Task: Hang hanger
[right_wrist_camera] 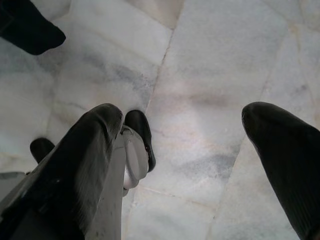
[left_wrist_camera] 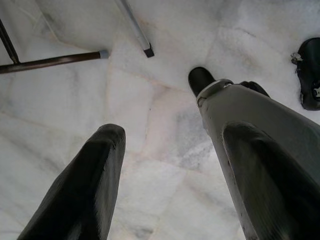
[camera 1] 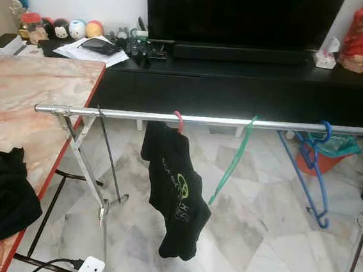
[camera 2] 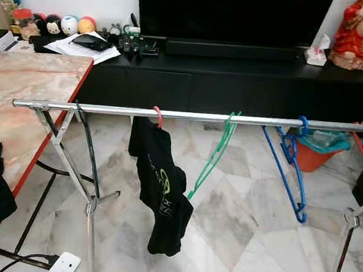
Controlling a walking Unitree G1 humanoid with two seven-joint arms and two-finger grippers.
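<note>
item: black t-shirt on a pink plastic hanger [camera 1: 178, 121], hanging mid-frame on the long chrome clothes rail [camera 1: 106, 112], which is running left to right across the frame. beside it: green hanger [camera 1: 232, 159], blue hangers [camera 1: 312, 168] toward the right edge. left gripper [left_wrist_camera: 165, 175] and right gripper [right_wrist_camera: 190, 165] are hanging spread and empty, pointing at the marble floor [camera 1: 243, 225] well below the rail; neither is evidently nearer.
</note>
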